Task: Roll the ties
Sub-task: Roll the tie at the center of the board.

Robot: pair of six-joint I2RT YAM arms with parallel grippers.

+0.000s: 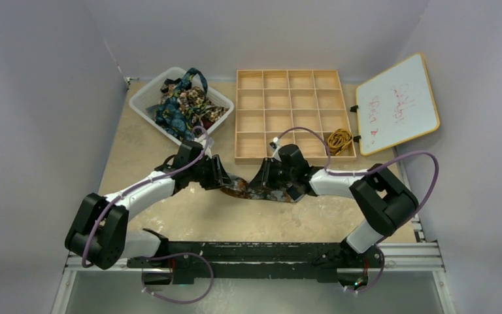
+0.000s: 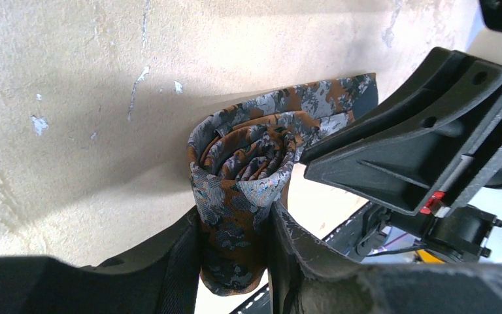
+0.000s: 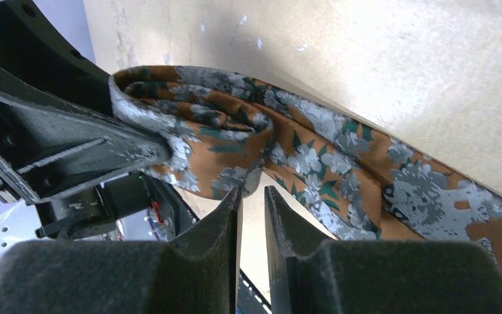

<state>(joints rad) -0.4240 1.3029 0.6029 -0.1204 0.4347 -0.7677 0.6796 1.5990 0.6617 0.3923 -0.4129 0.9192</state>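
Table (image 1: 170,219): wooden compartment tray (image 1: 287,70) far centre, whiteboard (image 1: 397,103) far right, white bin (image 1: 142,98) of loose ties (image 1: 184,104) far left. Brown floral tie (image 1: 251,190) lies mid-table between both arms, left end rolled up. Left gripper (image 2: 235,229) is clamped on that roll. Right gripper (image 3: 251,193) sits just beside the roll, jaws a slit apart, nothing between. Gold tie (image 1: 338,139) in the tray's near-right compartment.

Left gripper (image 1: 221,178) and right gripper (image 1: 269,179) nose to nose at table centre, brown patterned tie (image 1: 251,190) bunched between them, white bin (image 1: 145,91) of tangled ties (image 1: 182,104) at 11 o'clock, wooden grid tray (image 1: 276,98) at 12, gold-yellow tie (image 1: 338,139) in its 5 o'clock cell, whiteboard (image 1: 397,103) at 2
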